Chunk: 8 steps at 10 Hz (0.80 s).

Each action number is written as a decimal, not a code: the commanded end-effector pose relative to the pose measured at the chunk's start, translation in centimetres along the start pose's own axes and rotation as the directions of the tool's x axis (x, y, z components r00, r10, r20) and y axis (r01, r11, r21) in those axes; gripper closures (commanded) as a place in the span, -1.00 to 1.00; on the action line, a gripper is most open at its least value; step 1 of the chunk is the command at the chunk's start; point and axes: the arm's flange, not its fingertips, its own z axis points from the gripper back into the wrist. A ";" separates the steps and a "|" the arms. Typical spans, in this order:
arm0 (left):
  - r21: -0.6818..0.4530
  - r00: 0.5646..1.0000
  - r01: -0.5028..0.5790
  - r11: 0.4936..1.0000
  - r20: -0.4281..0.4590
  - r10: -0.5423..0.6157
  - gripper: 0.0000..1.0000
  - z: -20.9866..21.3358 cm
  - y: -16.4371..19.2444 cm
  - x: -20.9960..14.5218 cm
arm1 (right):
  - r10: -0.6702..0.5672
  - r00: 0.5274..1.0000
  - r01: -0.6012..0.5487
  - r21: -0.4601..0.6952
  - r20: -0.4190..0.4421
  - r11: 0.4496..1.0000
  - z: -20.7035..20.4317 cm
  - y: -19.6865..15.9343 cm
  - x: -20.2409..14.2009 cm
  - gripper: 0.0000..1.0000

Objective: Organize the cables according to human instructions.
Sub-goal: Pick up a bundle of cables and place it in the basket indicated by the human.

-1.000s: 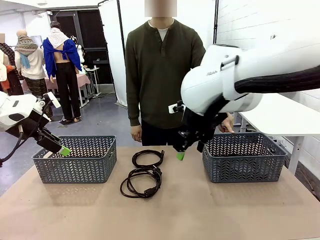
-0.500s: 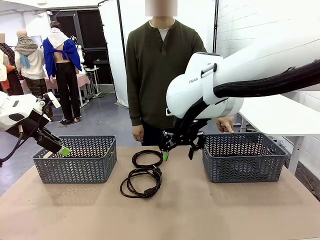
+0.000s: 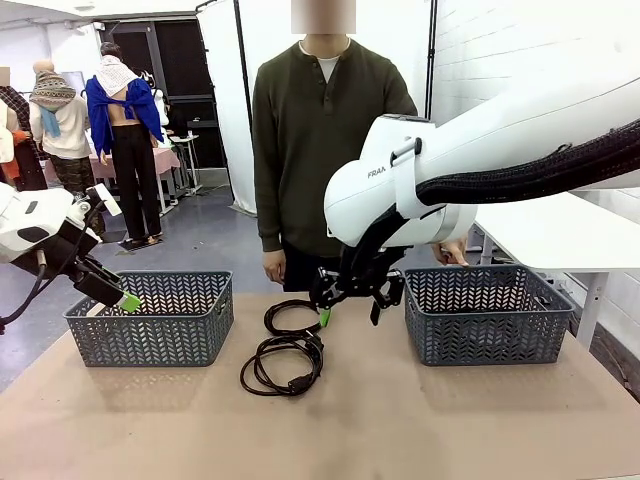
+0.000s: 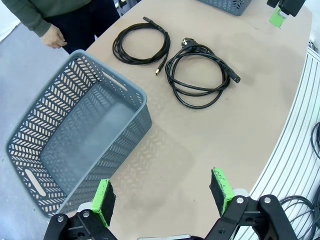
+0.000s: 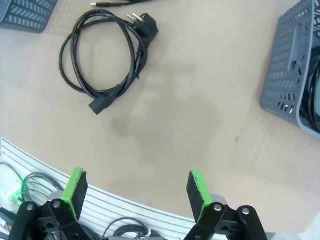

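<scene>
Two coiled black cables lie mid-table: a thinner far coil [image 3: 295, 316] [image 4: 140, 42] and a near coil with plug ends [image 3: 283, 365] [image 4: 200, 75] [image 5: 102, 55]. My right gripper [image 3: 348, 308] [image 5: 135, 187] hangs open just right of and above the far coil, with nothing between its fingers. My left gripper [image 3: 125, 300] [image 4: 162, 192] is open and empty above the front left rim of the left basket [image 3: 150, 330] [image 4: 75, 145]. A black cord [image 5: 314, 87] shows inside the right basket [image 3: 487, 315] [image 5: 295, 75].
A person stands at the far side, one hand [image 3: 272, 266] [image 4: 52, 37] hanging beyond the far table edge, the other hand [image 3: 452, 250] behind the right basket. The brown tabletop [image 3: 380, 420] lies bare in front of the cables.
My right arm swung left from beside the right basket to just beside the far coil, still open. The left arm and both coils stayed put.
</scene>
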 end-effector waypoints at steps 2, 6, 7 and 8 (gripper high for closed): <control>-0.009 1.000 -0.004 1.000 0.011 0.004 -1.00 0.0 0.2 -0.1 | 0.007 1.000 -0.007 -0.001 -0.004 1.000 0.3 -0.3 0.0 -1.00; -0.009 1.000 -0.004 1.000 0.011 0.004 -1.00 0.0 0.2 -0.1 | -0.136 0.991 0.136 -0.074 0.000 0.988 -1.2 1.5 -0.1 -1.00; -0.009 1.000 -0.004 1.000 0.011 0.004 -1.00 0.0 0.2 -0.1 | -0.211 0.977 0.212 -0.111 0.019 0.971 -1.6 2.0 -0.2 -1.00; -0.009 1.000 -0.004 1.000 0.011 0.004 -1.00 0.0 0.2 -0.1 | -0.271 0.962 0.273 -0.135 0.034 0.952 -2.0 2.4 -0.2 -1.00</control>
